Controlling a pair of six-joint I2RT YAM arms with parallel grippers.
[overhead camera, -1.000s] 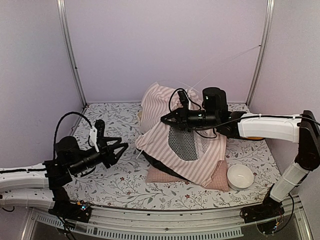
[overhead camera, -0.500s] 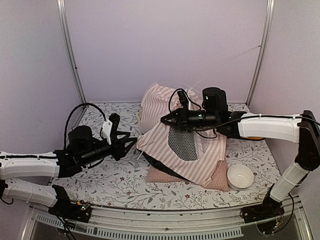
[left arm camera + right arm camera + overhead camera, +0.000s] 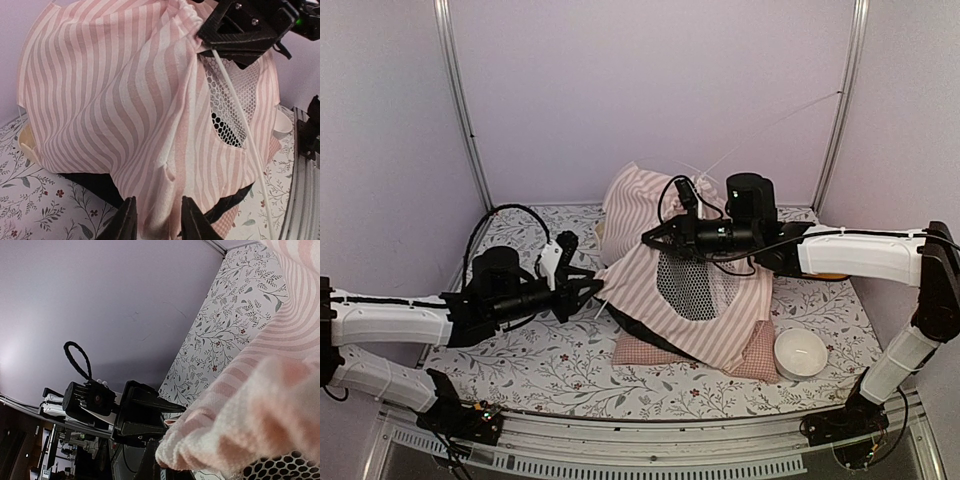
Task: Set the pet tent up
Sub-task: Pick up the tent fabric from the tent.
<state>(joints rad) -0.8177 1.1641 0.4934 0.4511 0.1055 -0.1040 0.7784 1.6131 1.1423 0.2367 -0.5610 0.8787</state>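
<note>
The pet tent [image 3: 638,272], pink-and-white striped cloth with a black mesh window [image 3: 687,286], lies slumped on a pink checked cushion [image 3: 648,351]. My right gripper [image 3: 648,240] is shut on a gathered bunch of the tent's upper fabric [image 3: 280,390] and holds it up; a thin white pole [image 3: 240,115] runs down from that pinch. My left gripper [image 3: 592,291] is at the tent's lower left edge. Its fingers [image 3: 125,222] stand a little apart, with a fold of the striped cloth [image 3: 100,100] filling the gap between them.
A white bowl [image 3: 800,352] sits right of the cushion, near the front. Thin white pole ends [image 3: 770,125] stick up behind the tent toward the back right frame post. A cream-coloured object [image 3: 27,145] peeks out at the tent's left side. Purple walls enclose the floral tabletop [image 3: 520,360].
My left arm has reached rightward across the table to the tent's lower left edge, and its jaws have narrowed around the cloth. The right arm and the raised fabric have stayed put.
</note>
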